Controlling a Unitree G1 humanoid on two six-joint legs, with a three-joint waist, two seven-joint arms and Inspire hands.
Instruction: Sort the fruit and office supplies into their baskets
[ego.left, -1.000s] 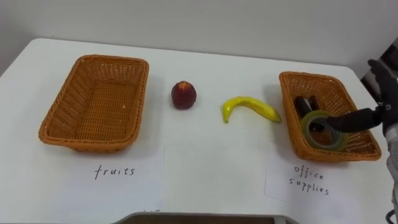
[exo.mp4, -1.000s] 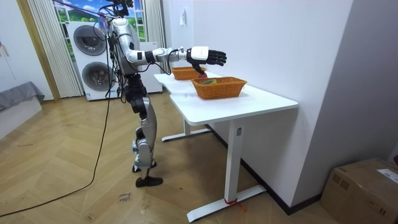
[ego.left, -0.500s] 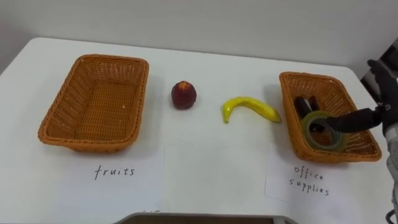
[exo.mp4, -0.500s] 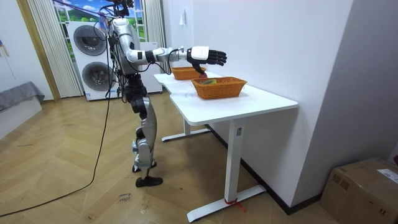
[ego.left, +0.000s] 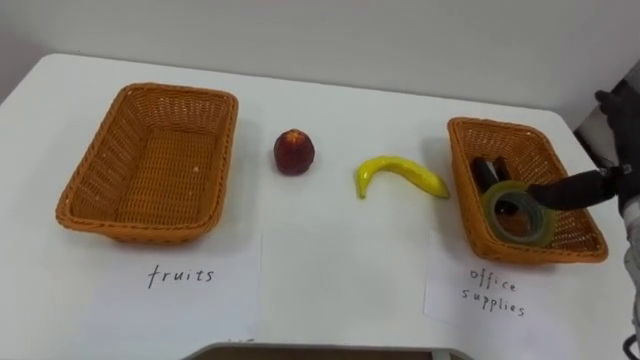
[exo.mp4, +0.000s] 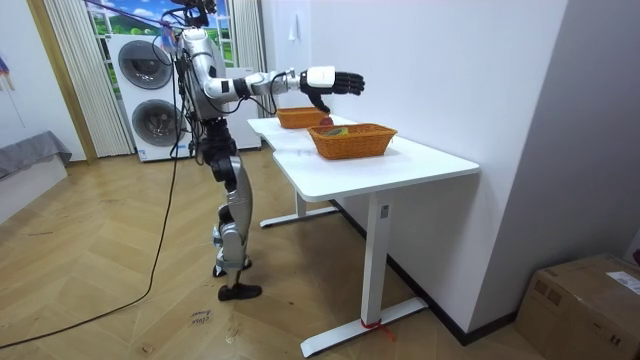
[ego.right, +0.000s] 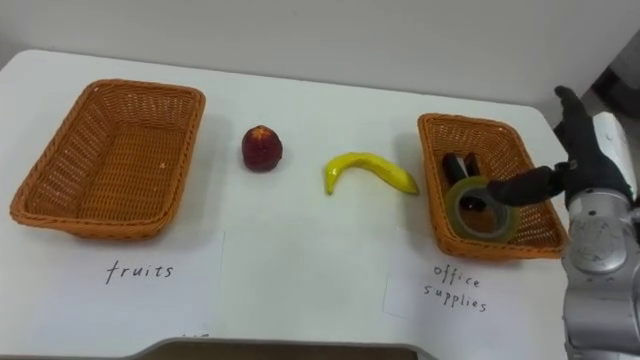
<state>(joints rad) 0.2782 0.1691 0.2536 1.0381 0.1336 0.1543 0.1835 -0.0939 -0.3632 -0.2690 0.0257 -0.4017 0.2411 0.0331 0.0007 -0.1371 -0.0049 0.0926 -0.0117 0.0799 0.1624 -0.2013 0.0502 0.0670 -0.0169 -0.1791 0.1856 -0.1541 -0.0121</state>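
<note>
The white surface (ego.left: 330, 270) spreads left of the right robot hand (ego.right: 595, 160), which hovers open with straight fingers. The fruit basket (ego.left: 90, 170) sits far to its left, and the office-supplies basket (ego.left: 500, 128) lies just beneath its thumb. The banana (ego.left: 400, 172) lies just left of that basket. The tape roll (ego.left: 492, 208) rests inside it below the thumb, and the peach (ego.left: 294, 151) sits further left.

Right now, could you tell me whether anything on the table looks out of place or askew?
Nothing is spilled or damaged. The round red fruit and the curved yellow banana lie on the white table, right of the left wicker basket marked for fruits, not in it.
</note>
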